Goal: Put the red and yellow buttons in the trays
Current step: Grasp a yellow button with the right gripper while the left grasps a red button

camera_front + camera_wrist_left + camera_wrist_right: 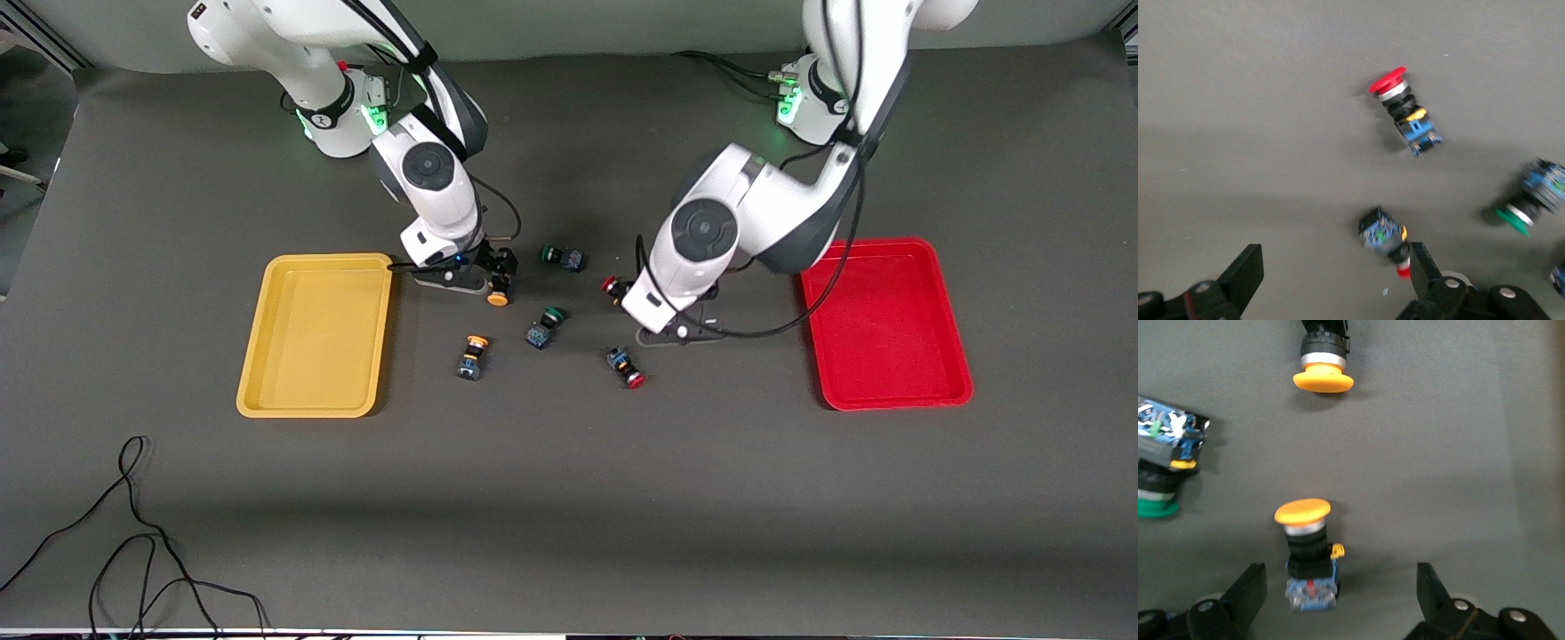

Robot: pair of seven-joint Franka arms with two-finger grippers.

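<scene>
My right gripper (491, 272) (1339, 583) hangs low and open beside the yellow tray (311, 338). A yellow button (498, 296) (1308, 553) lies between its fingers, untouched. A second yellow button (474, 354) (1323, 367) lies nearer the front camera. My left gripper (635, 299) (1335, 263) is open, well above the table's middle. One red button (612, 285) (1386, 239) lies on the table well below the fingers (1425, 267). Another red button (628, 368) (1405, 110) lies apart, nearer the front camera. The red tray (889, 320) holds nothing.
Two green-capped buttons (562, 258) (544, 326) lie among the others in the middle of the table; one green button (1531, 197) shows in the left wrist view and one (1161, 467) in the right. A black cable (133, 533) curls near the front edge.
</scene>
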